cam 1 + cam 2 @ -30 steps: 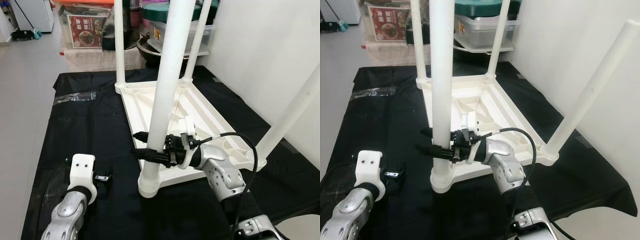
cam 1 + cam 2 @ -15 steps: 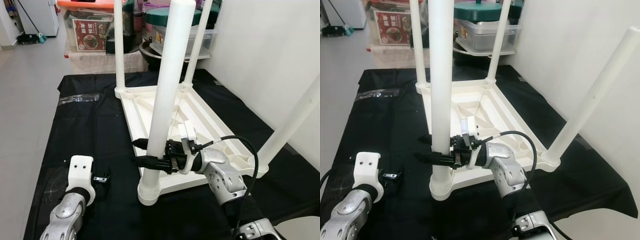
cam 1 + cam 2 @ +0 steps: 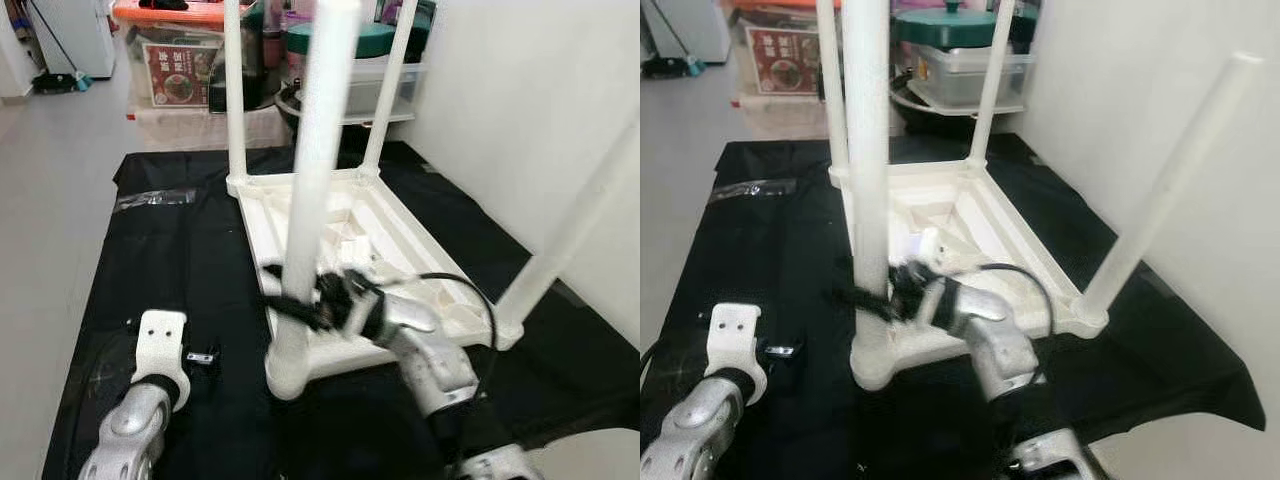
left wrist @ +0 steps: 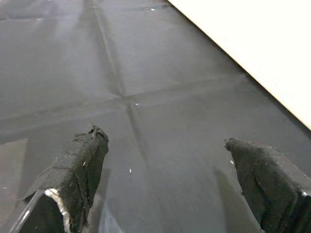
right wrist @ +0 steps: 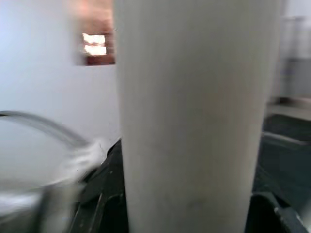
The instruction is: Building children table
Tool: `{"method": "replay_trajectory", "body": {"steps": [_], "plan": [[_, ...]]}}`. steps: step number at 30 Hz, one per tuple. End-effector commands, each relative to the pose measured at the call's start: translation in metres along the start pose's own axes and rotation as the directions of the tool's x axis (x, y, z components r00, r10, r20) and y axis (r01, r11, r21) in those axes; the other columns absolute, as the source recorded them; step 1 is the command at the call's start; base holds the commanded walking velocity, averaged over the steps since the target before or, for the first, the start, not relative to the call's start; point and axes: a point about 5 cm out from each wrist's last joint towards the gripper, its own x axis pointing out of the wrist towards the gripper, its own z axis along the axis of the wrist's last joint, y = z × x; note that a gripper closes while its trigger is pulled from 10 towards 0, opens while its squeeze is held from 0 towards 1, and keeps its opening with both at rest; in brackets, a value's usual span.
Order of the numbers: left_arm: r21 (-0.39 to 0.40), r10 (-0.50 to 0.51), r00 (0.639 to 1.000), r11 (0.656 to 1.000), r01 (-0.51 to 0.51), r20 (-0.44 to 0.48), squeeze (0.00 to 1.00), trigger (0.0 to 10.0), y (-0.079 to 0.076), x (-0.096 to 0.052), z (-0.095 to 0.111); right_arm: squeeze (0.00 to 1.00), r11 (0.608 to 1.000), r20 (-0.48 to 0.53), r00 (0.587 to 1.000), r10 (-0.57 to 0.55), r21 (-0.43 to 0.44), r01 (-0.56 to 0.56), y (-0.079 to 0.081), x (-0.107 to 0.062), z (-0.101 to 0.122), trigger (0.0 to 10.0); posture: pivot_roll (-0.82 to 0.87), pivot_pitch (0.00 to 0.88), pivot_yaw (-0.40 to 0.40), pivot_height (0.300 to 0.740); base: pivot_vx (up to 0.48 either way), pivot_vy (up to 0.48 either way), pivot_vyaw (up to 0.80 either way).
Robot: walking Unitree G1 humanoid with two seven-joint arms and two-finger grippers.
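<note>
Black sheeting [image 3: 180, 250] covered the work table where the upturned white tabletop [image 3: 400, 235] lay, all four legs already standing in its corners. My right gripper [image 3: 290, 300] had its fingers pinching the nearest leg [image 3: 305, 200] low down, apparently seating it; my left gripper [image 4: 170, 165] hovered with fingers spread over the sheet. Turning the table upright seemed all that remained.

The upturned children's table [image 3: 330, 215] and its near leg [image 3: 305, 200] are showing plain white. The sheet [image 3: 170, 260] beneath is showing black, creased. The right tool [image 3: 290, 297] is reading black on a silver arm. The left tool [image 4: 170, 179] is showing black fingers [image 4: 82, 165]. A storage box lid [image 3: 165, 12] is showing orange; another lid [image 3: 940, 22] dark green.
</note>
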Motion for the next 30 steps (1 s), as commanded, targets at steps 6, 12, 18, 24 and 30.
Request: {"method": "replay_trajectory", "body": {"steps": [6, 12, 18, 24, 30], "plan": [[0.017, 0.035, 0.998, 0.999, -0.034, -0.060, 0.00, 10.0, 0.007, 0.003, -0.009, 0.00, 0.527, -0.200, 0.507, -0.839, -0.064, 0.847, -0.066, -0.075, -0.028, 0.0, 0.12, 0.000, -0.049, 0.740, 0.000, 0.000, 0.00], [0.020, 0.052, 0.997, 0.999, -0.051, -0.055, 0.00, 10.0, 0.009, 0.006, -0.008, 0.00, 0.478, -0.170, 0.463, -0.870, -0.054, 0.877, -0.063, -0.070, -0.021, 0.0, 0.12, 0.000, -0.051, 0.740, 0.000, 0.000, 0.00], [0.023, 0.062, 0.996, 0.998, -0.061, -0.061, 0.00, 10.0, 0.010, 0.004, -0.010, 0.00, 0.459, -0.194, 0.443, -0.876, -0.046, 0.887, -0.055, -0.061, -0.022, 0.0, 0.13, 0.000, -0.057, 0.740, 0.000, 0.000, 0.00], [0.021, 0.070, 0.996, 0.997, -0.069, -0.064, 0.00, 10.0, 0.011, 0.004, -0.010, 0.00, 0.438, -0.248, 0.414, -0.876, -0.047, 0.898, -0.053, -0.057, -0.025, 10.0, 0.13, 0.000, -0.053, 0.740, 0.000, 0.000, 0.00], [0.026, 0.067, 0.996, 0.998, -0.065, -0.065, 0.00, 10.0, 0.011, 0.006, -0.010, 0.00, 0.436, -0.256, 0.419, -0.871, -0.012, 0.900, -0.052, -0.055, -0.023, 10.0, 0.12, 0.000, -0.046, 0.740, 0.000, 0.000, 0.00]]}}
